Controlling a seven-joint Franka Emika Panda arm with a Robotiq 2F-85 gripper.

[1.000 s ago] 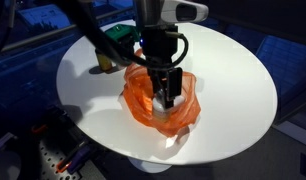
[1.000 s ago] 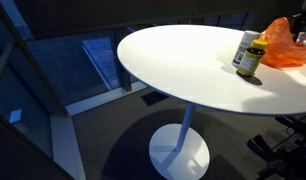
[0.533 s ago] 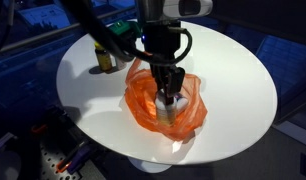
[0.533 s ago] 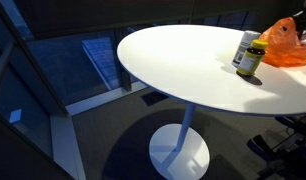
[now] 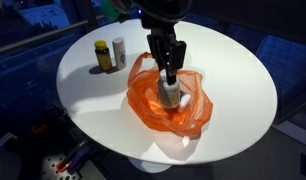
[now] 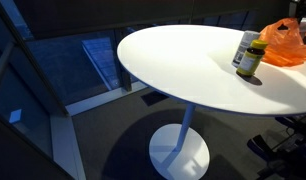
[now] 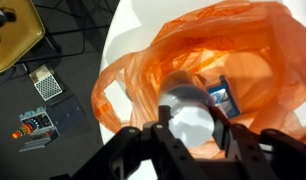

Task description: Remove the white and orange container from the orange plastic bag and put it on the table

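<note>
White and orange container [image 5: 170, 96] sat directly under the gripper [image 5: 166, 80], its white cap [image 7: 189, 120] caught between the 2 fingers [image 7: 238, 140], which pressed on it from either side. In the wrist view the cap filled the gap between them with no room to spare, so I judged the hand to be holding it and not merely straddling it.

The white and orange container was not out yet. Its lower body was down inside the orange plastic bag [image 5: 183, 112], whose crinkled walls rose around the hand on all sides. A grip from above on the cap made sense, since the bag's mouth faced up and left only the top of the bottle reachable.

Just beside the held bottle, past 1 finger, a flat blue-and-white packet [image 7: 221, 96] lay in the bag; it was meant to stay there. The bag lay loose on the table [image 5: 233, 60], unanchored, so a straight upward lift risked dragging the film along.

Well apart from the hand, toward the table's rim, 2 small bottles stood upright side by side: a dark bottle [image 5: 101, 56] with a yellow cap and a paler bottle [image 5: 119, 50]. Standing that far off, they left bare table close around the bag for setting the container down.
</note>
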